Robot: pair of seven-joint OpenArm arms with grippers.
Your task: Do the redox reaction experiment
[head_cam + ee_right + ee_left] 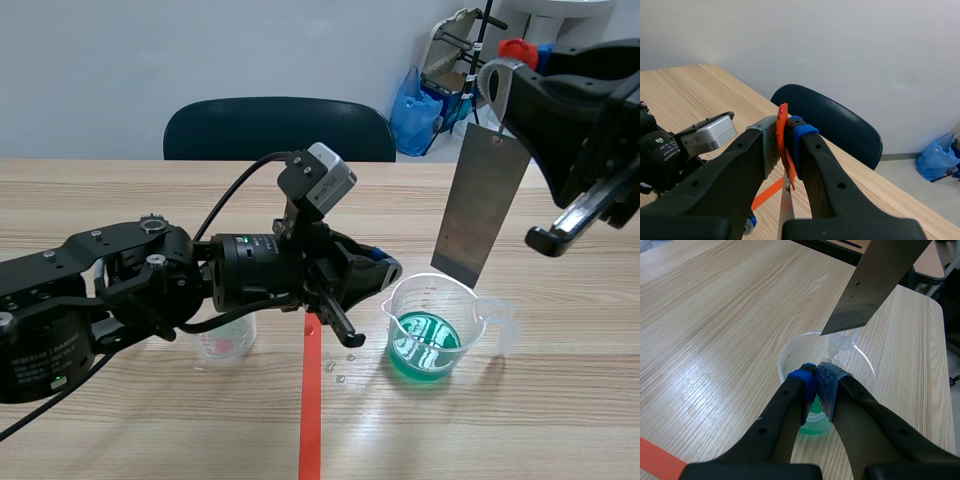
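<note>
Beaker [470,300] with green liquid [428,345] stands on table [150,200]. Left gripper [816,375] fingers together, empty, near the beaker but clear of its rim. Right gripper [785,125] raised, clamped on orange tab [785,155]. Metal plate [480,205] hangs beneath, tilted, lower edge over beaker mouth, clear of liquid. Small beaker [225,345] sits behind left arm.

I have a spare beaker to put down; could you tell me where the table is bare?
Free: the far table before the chair, and the near corner right of the tape. Crowded: the green beaker, left claw hovering near it, metal strip overhead.
</note>
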